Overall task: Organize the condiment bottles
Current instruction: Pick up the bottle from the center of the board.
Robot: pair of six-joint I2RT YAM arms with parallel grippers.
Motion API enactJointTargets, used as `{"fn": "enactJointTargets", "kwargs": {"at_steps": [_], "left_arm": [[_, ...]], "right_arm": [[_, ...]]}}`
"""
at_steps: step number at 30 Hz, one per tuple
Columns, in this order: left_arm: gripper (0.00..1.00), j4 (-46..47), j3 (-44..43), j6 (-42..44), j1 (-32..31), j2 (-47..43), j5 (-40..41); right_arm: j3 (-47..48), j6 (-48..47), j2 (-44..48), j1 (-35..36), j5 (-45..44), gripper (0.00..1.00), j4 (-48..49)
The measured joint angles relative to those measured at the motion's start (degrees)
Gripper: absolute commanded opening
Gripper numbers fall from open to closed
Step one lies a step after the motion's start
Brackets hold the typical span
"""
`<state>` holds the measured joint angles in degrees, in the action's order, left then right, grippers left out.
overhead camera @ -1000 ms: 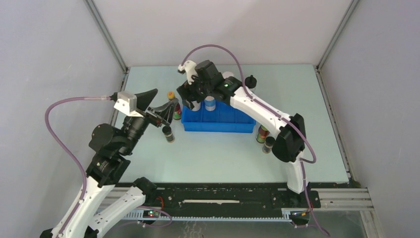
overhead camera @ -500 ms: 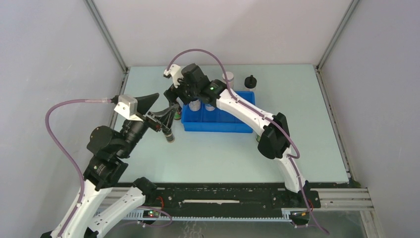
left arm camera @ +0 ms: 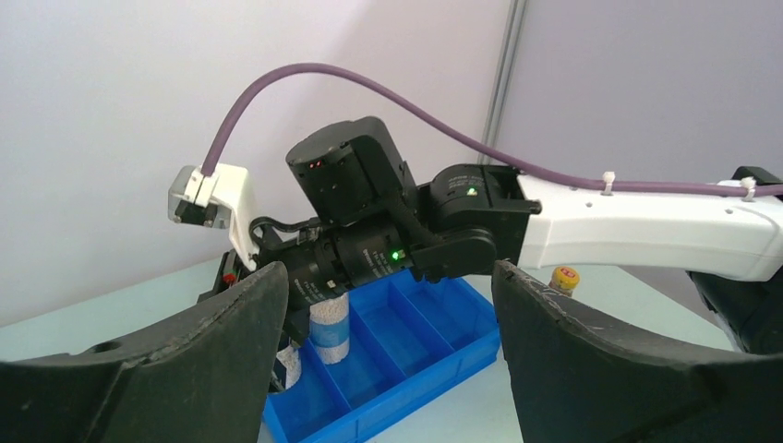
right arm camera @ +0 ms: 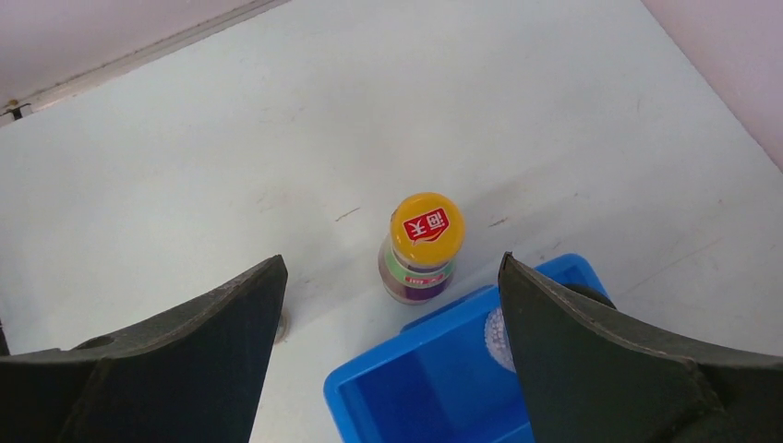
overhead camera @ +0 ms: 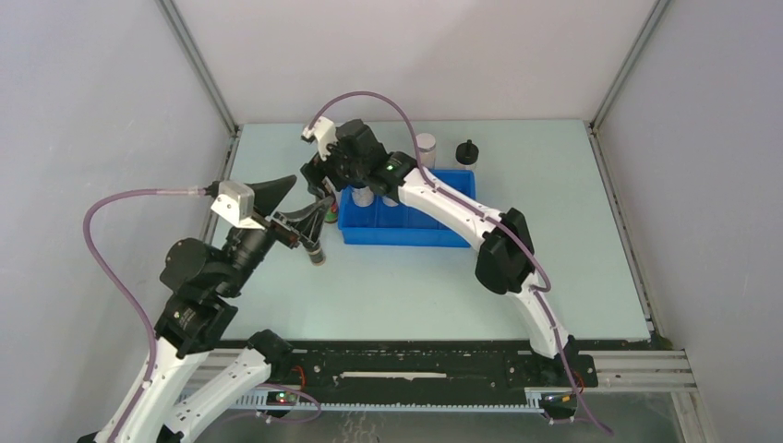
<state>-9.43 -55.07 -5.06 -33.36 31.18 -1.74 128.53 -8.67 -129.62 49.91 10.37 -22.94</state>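
Pale table (overhead camera: 554, 277) is carrying the blue tray (right arm camera: 420, 397). The right hand (right arm camera: 391, 263), released and spread wide, is now hovering over the orange-capped bottle (right arm camera: 423, 231) standing just outside the tray's left end, having swung left off the compartments; that bottle is likely its next pick. The left hand (left arm camera: 390, 269), also released, is crowding nearby, leaving little room.

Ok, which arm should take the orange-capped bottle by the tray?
Right. The right gripper, open, hangs over the orange-capped bottle, upright beside the tray corner. The left gripper, also open, sits off to the side, nothing between its fingers.
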Motion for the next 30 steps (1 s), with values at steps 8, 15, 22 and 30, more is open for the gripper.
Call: {"fn": "enactJointTargets", "kwargs": {"at_steps": [8,15,22,30], "left_arm": [[0.85,1.51,1.68,0.0,0.0,-0.57,0.0],[0.85,2.27,3.45,0.02,0.0,-0.96,-0.02],[0.85,3.26,3.76,0.07,0.0,-1.05,-0.04],[0.85,4.48,4.35,0.11,0.0,-1.14,-0.04]], "right_arm": [[0.24,0.13,-3.74,-0.44,0.04,0.93,2.01],[0.24,0.22,-5.42,-0.98,0.7,0.93,3.61],[2.19,0.37,-7.04,-1.84,1.77,0.93,5.18],[3.43,0.68,-8.55,-2.14,2.54,0.92,5.42]]}}
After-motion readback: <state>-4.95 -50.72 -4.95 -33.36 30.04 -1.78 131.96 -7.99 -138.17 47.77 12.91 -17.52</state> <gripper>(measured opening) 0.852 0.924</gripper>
